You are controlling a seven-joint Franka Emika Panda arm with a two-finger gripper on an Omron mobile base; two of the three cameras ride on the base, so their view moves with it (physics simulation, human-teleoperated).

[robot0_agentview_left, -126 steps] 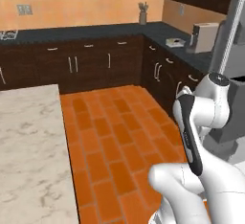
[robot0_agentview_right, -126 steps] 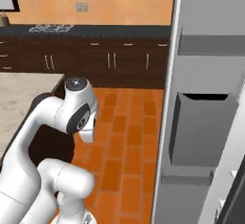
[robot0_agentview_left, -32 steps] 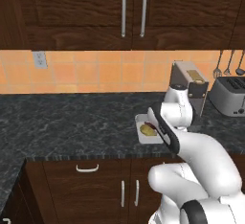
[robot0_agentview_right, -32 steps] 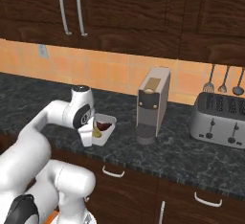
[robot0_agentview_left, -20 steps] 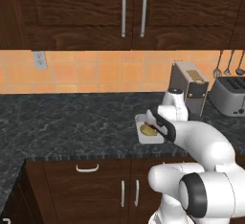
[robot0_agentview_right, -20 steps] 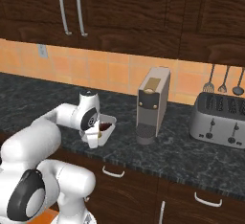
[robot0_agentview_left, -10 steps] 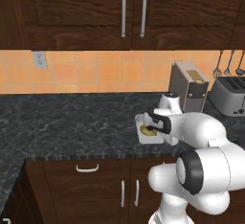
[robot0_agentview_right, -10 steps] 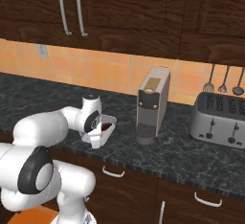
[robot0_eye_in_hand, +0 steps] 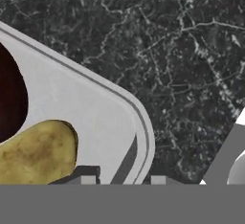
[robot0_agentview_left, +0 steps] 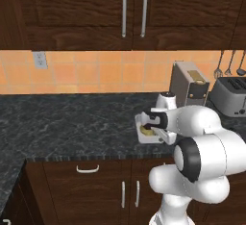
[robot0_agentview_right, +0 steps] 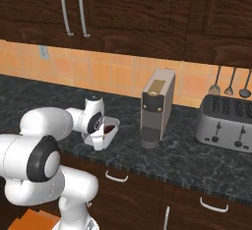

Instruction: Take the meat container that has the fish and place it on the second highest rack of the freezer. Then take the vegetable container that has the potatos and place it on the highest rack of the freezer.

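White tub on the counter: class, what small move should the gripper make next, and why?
Probably finish closing, then lift straight up. In the hand view the fingertips straddle the rim of the white tub, which holds a potato and rests on the counter.

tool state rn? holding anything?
Tool: closing on the tub wall, one tip inside near the potato, one outside. Firm hold can't be told.
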